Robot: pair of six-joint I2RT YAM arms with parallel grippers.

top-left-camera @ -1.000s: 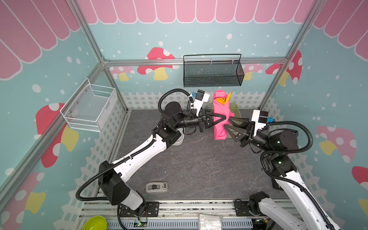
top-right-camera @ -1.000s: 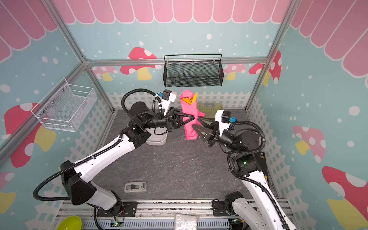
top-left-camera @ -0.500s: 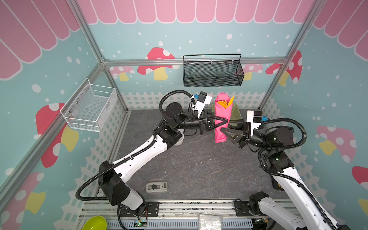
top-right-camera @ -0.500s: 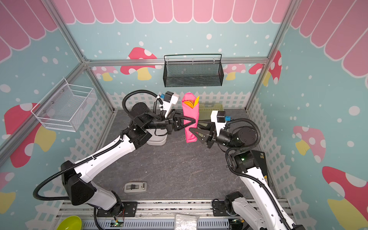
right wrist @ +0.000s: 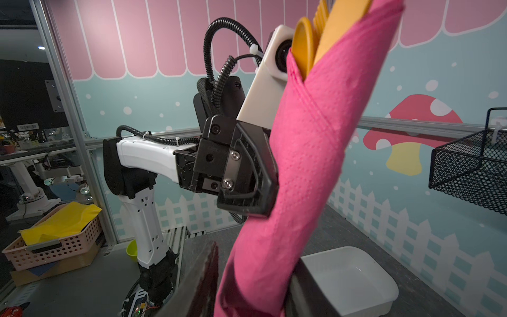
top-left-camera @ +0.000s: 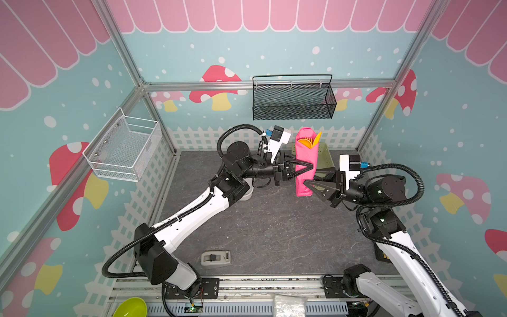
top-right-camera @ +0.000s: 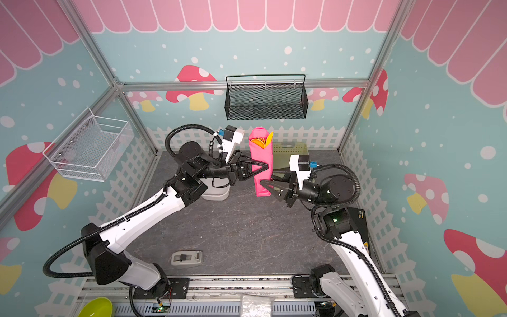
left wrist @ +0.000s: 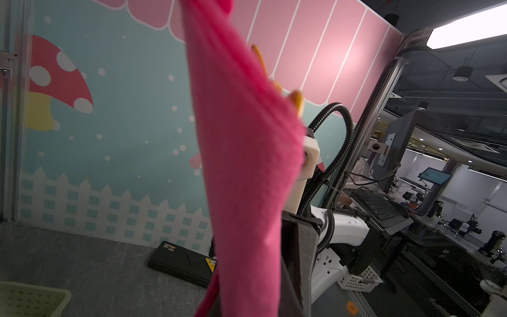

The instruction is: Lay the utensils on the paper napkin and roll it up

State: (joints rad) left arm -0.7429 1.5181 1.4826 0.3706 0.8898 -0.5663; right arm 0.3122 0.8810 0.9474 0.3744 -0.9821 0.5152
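The magenta paper napkin (top-left-camera: 306, 159) (top-right-camera: 260, 156) is rolled into a tube and stands nearly upright in the air above the back of the table. Orange utensils (top-left-camera: 308, 142) (top-right-camera: 260, 142) (right wrist: 304, 44) stick out of its upper end. My left gripper (top-left-camera: 311, 165) (top-right-camera: 266, 165) is shut on the middle of the roll from the left. My right gripper (top-left-camera: 311, 177) (top-right-camera: 266, 177) (right wrist: 249, 277) reaches in from the right, open, its jaws either side of the roll's lower part. One finger touches the paper; a narrow gap shows at the other finger (right wrist: 197, 274).
A black wire basket (top-left-camera: 293, 101) hangs on the back wall and a white wire basket (top-left-camera: 126, 153) on the left wall. A white bin (top-right-camera: 216, 192) (right wrist: 348, 280) and a pale green basket (top-right-camera: 290, 153) stand at the back. A small grey device (top-left-camera: 215, 258) lies near the front edge.
The roll has stayed nearly upright. My right gripper has moved left onto the roll's lower part and its jaws have narrowed. My left gripper has kept its hold.
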